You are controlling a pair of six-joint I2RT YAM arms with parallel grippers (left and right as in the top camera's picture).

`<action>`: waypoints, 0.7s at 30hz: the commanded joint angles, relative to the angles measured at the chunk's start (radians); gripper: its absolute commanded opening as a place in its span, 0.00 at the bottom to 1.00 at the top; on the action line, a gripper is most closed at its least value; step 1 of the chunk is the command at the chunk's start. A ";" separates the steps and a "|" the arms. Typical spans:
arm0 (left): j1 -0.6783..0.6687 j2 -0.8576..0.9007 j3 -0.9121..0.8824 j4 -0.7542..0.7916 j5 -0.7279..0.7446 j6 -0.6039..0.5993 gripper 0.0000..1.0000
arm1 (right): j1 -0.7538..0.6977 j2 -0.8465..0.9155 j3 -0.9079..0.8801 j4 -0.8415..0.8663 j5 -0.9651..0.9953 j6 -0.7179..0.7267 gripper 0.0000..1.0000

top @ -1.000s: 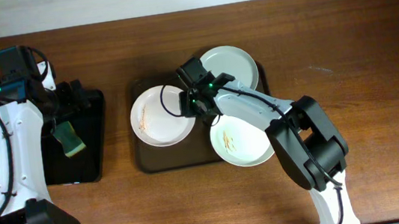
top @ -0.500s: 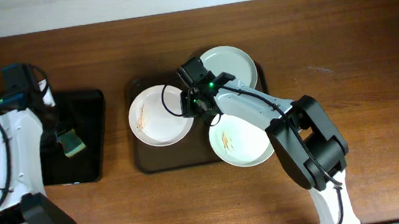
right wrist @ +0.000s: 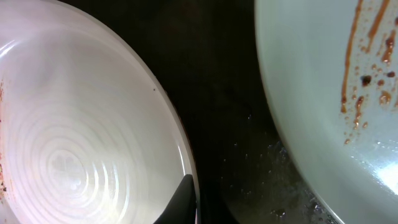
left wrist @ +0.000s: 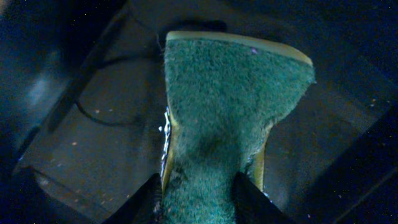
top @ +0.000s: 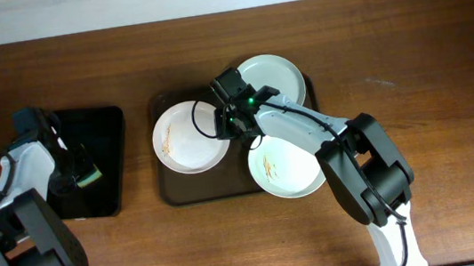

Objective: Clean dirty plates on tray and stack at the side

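Presently, wiping is being prepared. The sponge (left wrist: 230, 106) is being clamped by the left gripper (top: 81, 175), well left of the tray (top: 175, 192), above a black tray (top: 101, 135). The dirty plate (top: 186, 141) at the tray's left end is being met at its rim by the right gripper (top: 234, 122); its jaws are shut. Next, the sponge probably needs carrying across.
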 commanded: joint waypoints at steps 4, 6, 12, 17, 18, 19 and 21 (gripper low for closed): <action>0.003 0.026 -0.008 0.048 -0.011 -0.003 0.26 | 0.010 0.025 0.008 -0.005 -0.013 -0.001 0.04; 0.003 0.026 -0.008 0.063 -0.011 -0.003 0.52 | 0.010 0.025 0.008 -0.005 -0.013 -0.001 0.04; 0.003 0.026 -0.008 0.091 -0.011 -0.003 0.68 | 0.010 0.025 0.008 -0.004 -0.012 -0.001 0.04; 0.003 0.042 -0.008 0.139 -0.011 -0.003 0.48 | 0.009 0.025 0.008 -0.004 -0.012 -0.001 0.04; 0.003 0.054 -0.008 0.139 -0.011 -0.003 0.42 | 0.009 0.025 0.008 -0.004 -0.012 -0.001 0.04; 0.002 0.073 -0.008 0.137 -0.011 -0.003 0.38 | 0.009 0.025 0.008 -0.004 -0.012 -0.001 0.04; 0.002 0.101 -0.008 0.126 -0.006 -0.003 0.24 | 0.009 0.025 0.008 -0.004 -0.012 -0.001 0.04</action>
